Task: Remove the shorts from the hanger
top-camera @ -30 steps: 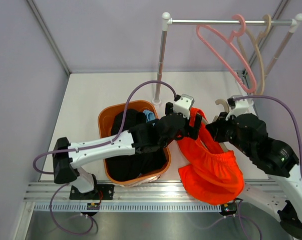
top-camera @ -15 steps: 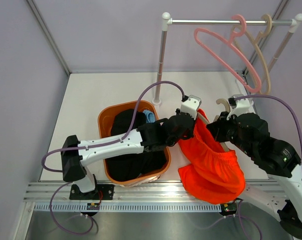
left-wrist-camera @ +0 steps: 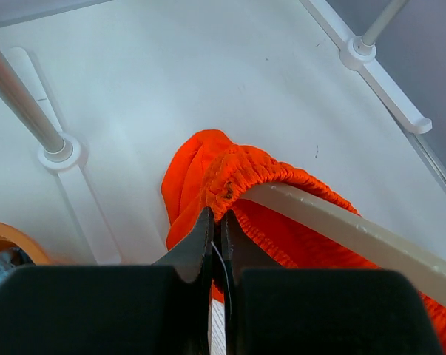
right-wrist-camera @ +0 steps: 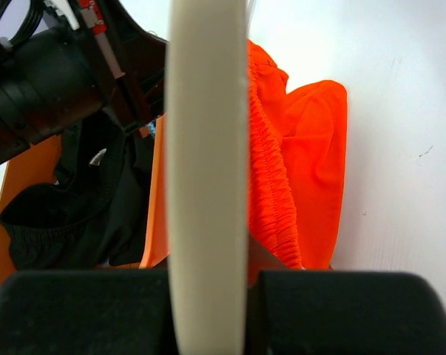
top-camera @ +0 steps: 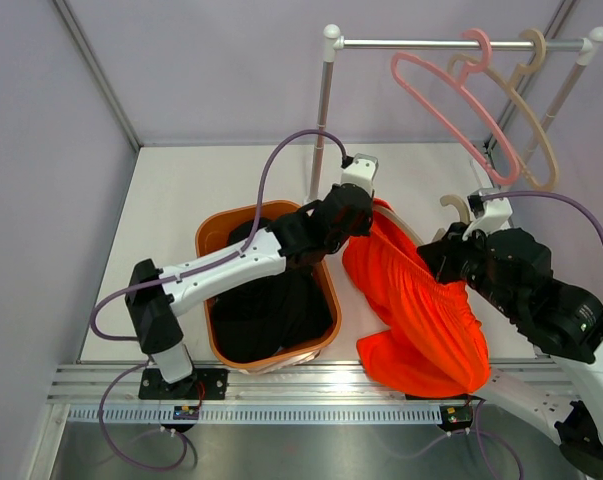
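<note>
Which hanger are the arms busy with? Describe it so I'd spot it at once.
Look in front of the clothes rail, right of the orange basket. The cream hanger carries the orange shorts, while the pink hanger and tan hanger on the rail hang bare.

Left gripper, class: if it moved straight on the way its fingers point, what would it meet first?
The orange shorts: the left gripper has its fingers shut right at the gathered waistband stretched over the beige hanger. Beyond it only white table shows, though depth is unclear.
</note>
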